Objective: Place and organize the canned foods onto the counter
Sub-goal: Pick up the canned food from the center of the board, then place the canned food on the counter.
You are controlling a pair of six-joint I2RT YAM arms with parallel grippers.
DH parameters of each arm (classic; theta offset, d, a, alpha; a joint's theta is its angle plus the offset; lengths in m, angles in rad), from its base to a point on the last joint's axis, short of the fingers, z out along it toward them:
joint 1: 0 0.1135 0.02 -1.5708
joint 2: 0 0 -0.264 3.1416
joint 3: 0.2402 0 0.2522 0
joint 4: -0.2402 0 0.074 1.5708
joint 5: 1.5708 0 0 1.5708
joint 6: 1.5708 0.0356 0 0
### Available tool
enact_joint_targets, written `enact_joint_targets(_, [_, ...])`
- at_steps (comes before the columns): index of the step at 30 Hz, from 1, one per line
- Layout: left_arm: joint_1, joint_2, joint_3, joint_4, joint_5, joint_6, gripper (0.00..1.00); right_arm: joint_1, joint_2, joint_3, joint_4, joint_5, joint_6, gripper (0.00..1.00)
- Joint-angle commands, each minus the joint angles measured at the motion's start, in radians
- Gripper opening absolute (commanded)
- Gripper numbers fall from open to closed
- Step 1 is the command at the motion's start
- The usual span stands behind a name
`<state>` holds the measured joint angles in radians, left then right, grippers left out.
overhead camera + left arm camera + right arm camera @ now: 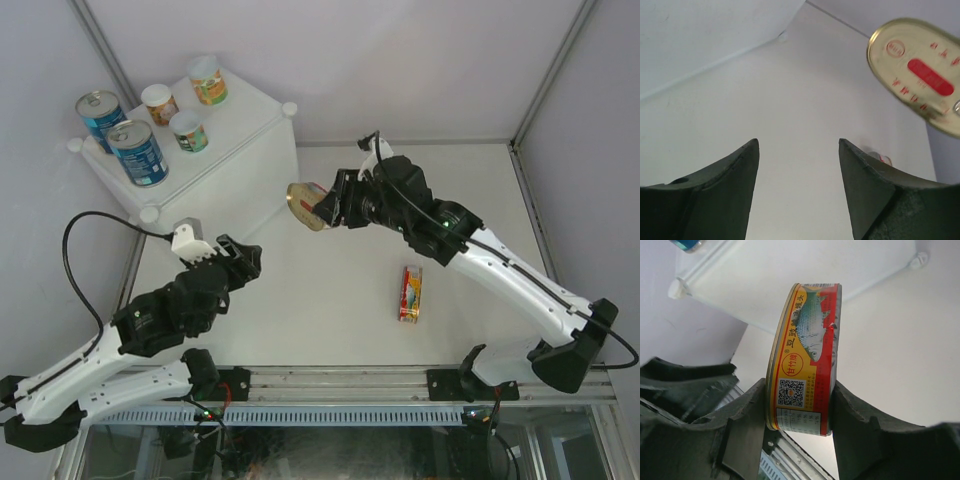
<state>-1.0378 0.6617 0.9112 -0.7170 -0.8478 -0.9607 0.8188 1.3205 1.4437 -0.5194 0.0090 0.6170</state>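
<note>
- Left hand (245, 259), near left: jaws apart, empty, above the surface (320, 320).
- One tin (411, 292) lies on the surface, near right, well apart from both hands.
- Right hand (335, 204), mid-scene: clamped on a second tin (307, 205), held in the air beside the box (245, 125).
- Box, far left: two blue cans (138, 152) and three small cans (188, 131) stand upright on top.
</note>
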Motion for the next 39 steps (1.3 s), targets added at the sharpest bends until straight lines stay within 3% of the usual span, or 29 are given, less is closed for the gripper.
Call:
enact_joint_targets(1, [-0.019,-0.031,-0.040,-0.012,-0.046,0.057,0.68,-0.020,0.032,0.150,0.178,-0.060,0.056,0.00])
enact_joint_targets(10, [-0.030,-0.095,-0.089,-0.041,-0.056,0.070,0.68,-0.063,0.174,0.304,0.226,-0.150,0.126,0.00])
enact_joint_targets(30, [-0.030,-0.110,-0.108,-0.020,-0.065,0.180,0.68,-0.129,0.632,0.910,0.193,-0.299,0.325,0.00])
enact_joint_targets(39, [-0.031,-0.173,-0.165,-0.036,-0.087,0.174,0.68,-0.162,0.783,1.057,0.245,-0.305,0.443,0.00])
